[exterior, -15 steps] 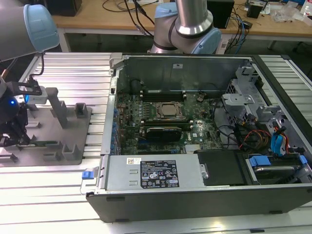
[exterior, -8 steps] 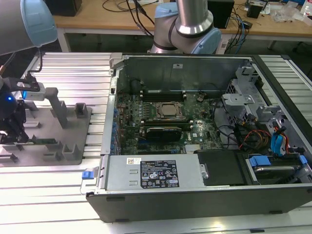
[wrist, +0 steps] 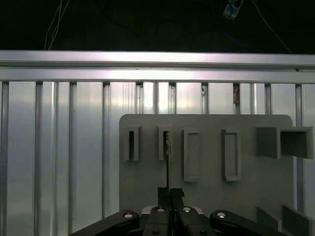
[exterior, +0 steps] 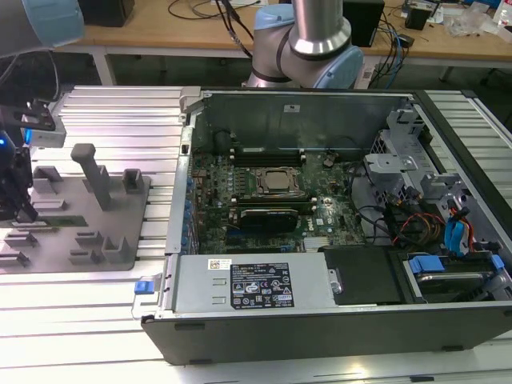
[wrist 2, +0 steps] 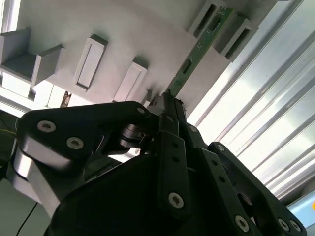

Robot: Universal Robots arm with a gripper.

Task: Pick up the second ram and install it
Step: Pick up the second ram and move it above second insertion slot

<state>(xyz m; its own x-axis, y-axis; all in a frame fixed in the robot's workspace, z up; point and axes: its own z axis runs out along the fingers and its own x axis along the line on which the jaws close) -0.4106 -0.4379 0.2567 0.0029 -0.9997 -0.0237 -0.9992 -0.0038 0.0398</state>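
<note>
Second ram [wrist 2: 196, 55], a thin green stick, is clamped near its middle by the gripper [wrist 2: 166, 101], black fingers [wrist: 176, 193] closed on its edge in both wrist views. The stick is held above the slotted blocks [wrist 2: 216, 22] on the grey fixture plate [wrist: 211, 196]. The plate rests on a ribbed aluminium table [wrist: 49, 147]. In the exterior view the gripper stands over the plate at the exterior view's left, well apart from the open computer case [exterior: 288, 112].
</note>
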